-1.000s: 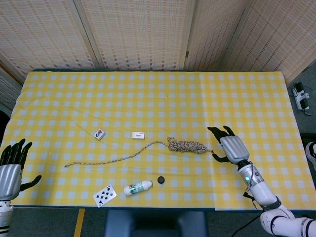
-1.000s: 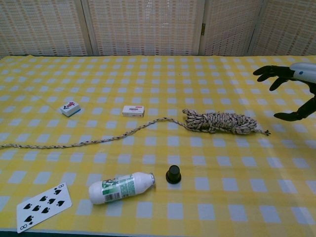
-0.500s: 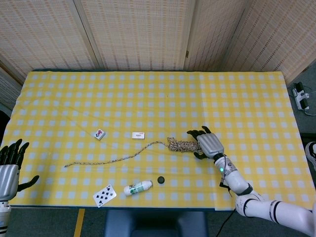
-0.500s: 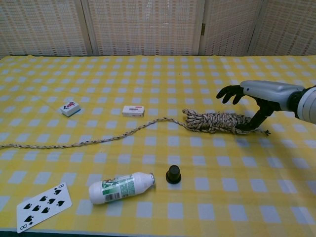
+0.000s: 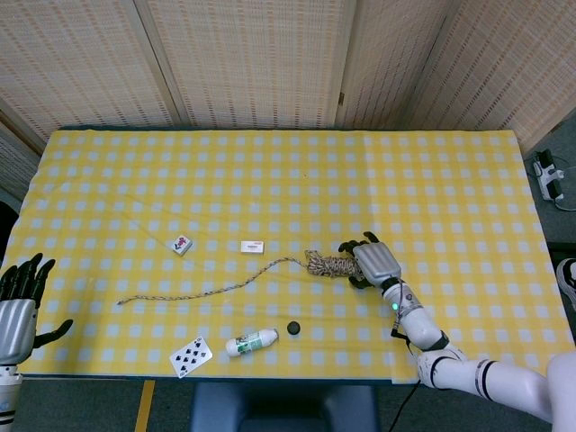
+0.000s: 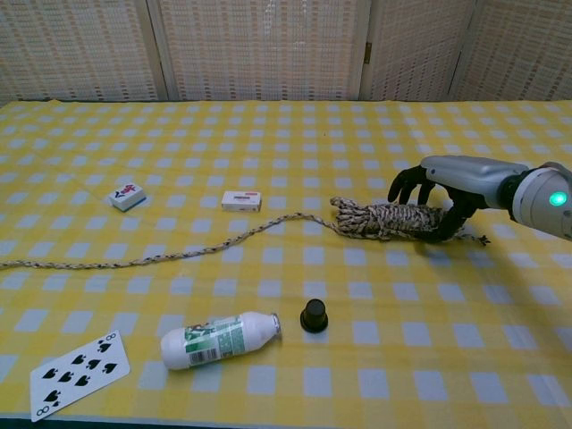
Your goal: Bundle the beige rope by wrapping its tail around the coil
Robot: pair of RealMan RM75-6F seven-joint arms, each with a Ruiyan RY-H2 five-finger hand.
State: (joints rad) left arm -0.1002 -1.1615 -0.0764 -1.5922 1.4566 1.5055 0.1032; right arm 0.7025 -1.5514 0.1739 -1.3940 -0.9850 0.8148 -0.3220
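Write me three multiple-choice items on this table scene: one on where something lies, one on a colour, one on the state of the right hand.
1. Where does the black cap lie?
A. On the bottle's neck
B. On the cloth just right of the bottle's open end
C. On the playing card

2. What colour is the tablecloth check?
A. Red and white
B. Blue and green
C. Yellow and white

3. What is the right hand doing?
A. Reaching over the right end of the rope coil, fingers spread
B. Holding the bottle
C. Resting off the table

Answers:
1. B: the black cap stands apart from the bottle.
2. C: the tablecloth shows yellow and white squares.
3. A: the right hand arches over the rope coil, its grip not clearly closed.
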